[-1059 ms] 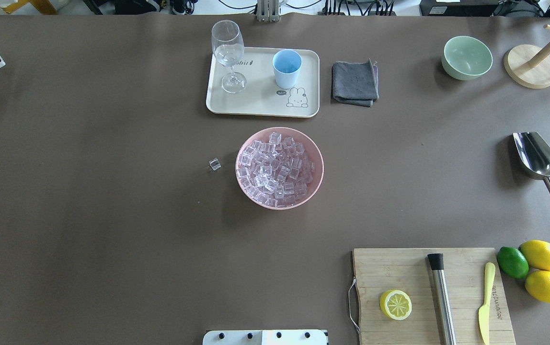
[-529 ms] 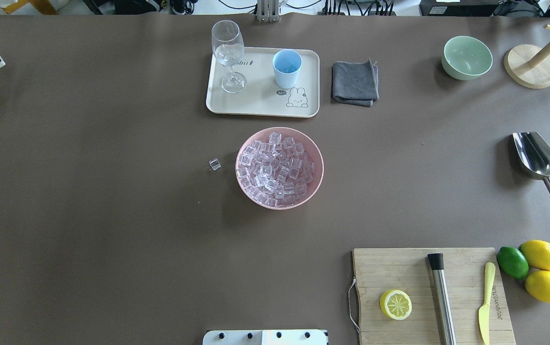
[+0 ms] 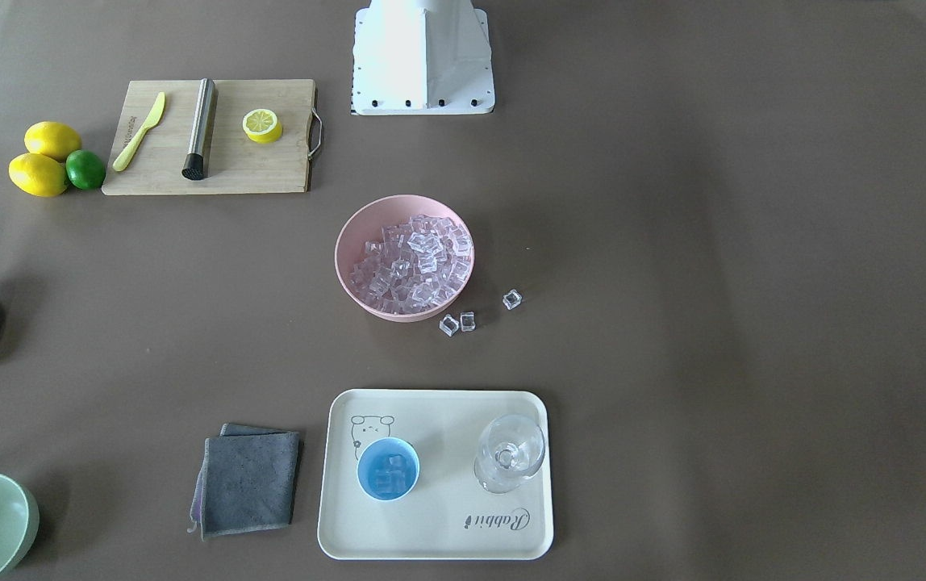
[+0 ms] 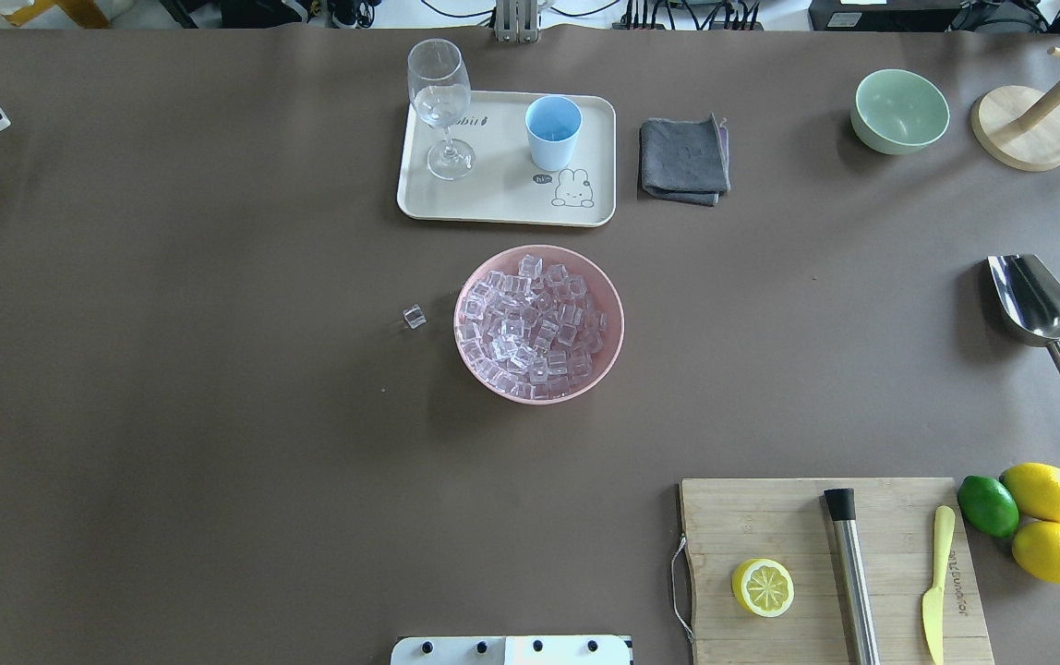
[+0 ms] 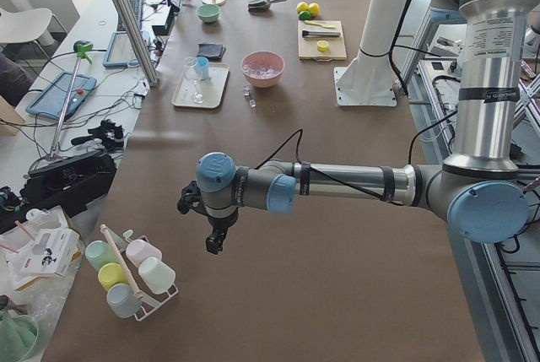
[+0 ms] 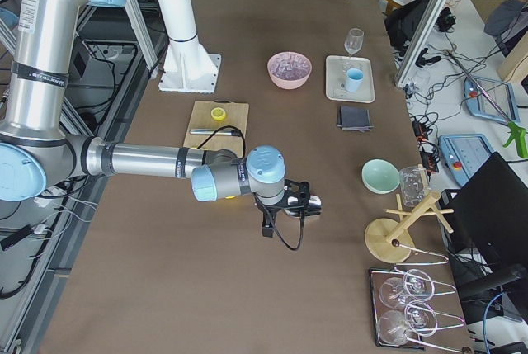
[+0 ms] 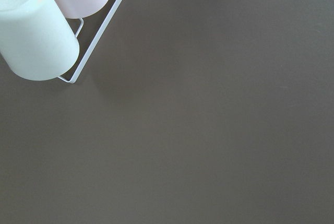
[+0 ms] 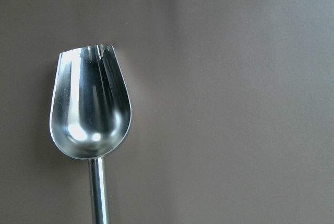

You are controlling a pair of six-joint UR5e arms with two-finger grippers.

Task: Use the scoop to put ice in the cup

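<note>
The steel scoop lies empty on the table at the far right, handle toward the robot; it takes up the left part of the right wrist view. The light-blue cup stands on a cream tray and holds a few ice cubes. The ice fills a pink bowl; three loose cubes lie beside it. My right gripper hovers over the scoop's end of the table. My left gripper hangs far off near a mug rack. I cannot tell whether either is open or shut.
A stemmed glass shares the tray. A grey cloth, a green bowl and a wooden stand sit at the back right. A cutting board with a lemon half, steel cylinder and knife lies near right, citrus beside it.
The black tip of my right gripper, seen by the scoop's handle at the overhead view's right edge, has withdrawn out of that view. The scoop stays where it lay.
</note>
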